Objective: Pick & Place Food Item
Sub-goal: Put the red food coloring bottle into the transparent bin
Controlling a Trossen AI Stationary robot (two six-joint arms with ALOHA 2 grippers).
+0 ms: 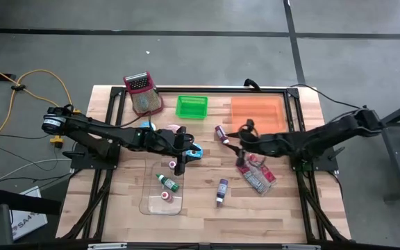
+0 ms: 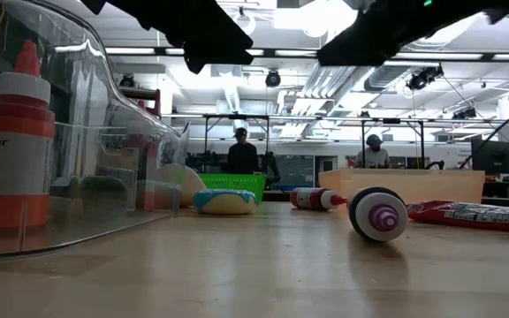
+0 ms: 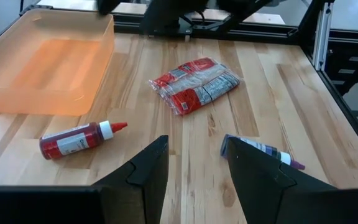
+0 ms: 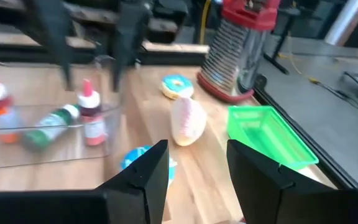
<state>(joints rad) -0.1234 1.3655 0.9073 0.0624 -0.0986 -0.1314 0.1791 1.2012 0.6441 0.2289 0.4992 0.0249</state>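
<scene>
My left gripper (image 3: 194,165) hangs open above the table's middle (image 1: 189,147), over a blue-iced donut (image 1: 194,152), with nothing between its fingers. It faces a red food packet (image 3: 194,86) that lies flat on the wood. My right gripper (image 4: 194,165) is open too and holds nothing. It hangs above the table right of centre (image 1: 235,144), near the packet (image 1: 257,173), and faces a cream shell-shaped pastry (image 4: 188,119) and a second donut (image 4: 178,86). The blue-iced donut (image 2: 225,201) lies flat on the table.
A clear tray (image 1: 164,189) with sauce bottles sits near the front. A red bottle (image 1: 221,133) and a purple bottle (image 1: 221,191) lie loose. At the back stand an orange tray (image 1: 257,111), a green basket (image 1: 192,105) and a red-topped grater (image 1: 142,92). People stand in the room behind.
</scene>
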